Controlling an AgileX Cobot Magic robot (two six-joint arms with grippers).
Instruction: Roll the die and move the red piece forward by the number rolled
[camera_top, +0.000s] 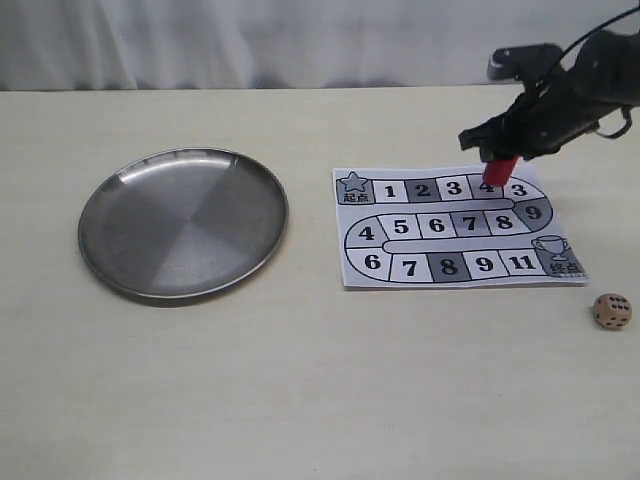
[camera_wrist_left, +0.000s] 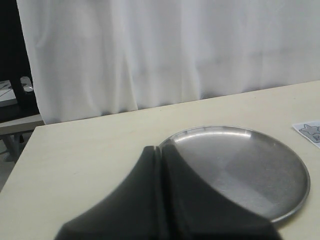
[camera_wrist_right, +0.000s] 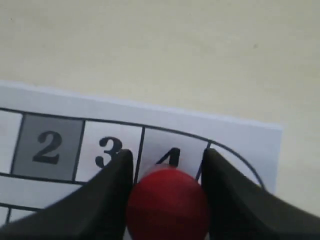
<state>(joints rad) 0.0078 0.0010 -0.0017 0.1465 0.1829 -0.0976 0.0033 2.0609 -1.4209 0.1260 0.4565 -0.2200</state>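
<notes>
Only readable stuff is on the paper board (camera_top: 437, 226). The star square at its 10 o'clock corner says 起点, then 1, 2, 3, 4 and what looks like a 3 run along the top, with 9 at the bend. Middle row is 4 5 6 7 8, bottom row 6 7 8 9 11. The trophy at 4 o'clock is marked 终点. Pips on the die (camera_top: 612, 311) are too blurry to count.

Right arm (camera_top: 565, 95): matte black, angular casing; block (camera_top: 520, 60) with grey end at its 11 o'clock; thin black cable (camera_top: 590, 35) at 1 o'clock. Right gripper (camera_wrist_right: 167, 162): black wedge fingers (camera_wrist_right: 107, 195). Left gripper (camera_wrist_left: 159, 150): smooth black tapered fingers (camera_wrist_left: 135, 200).
</notes>
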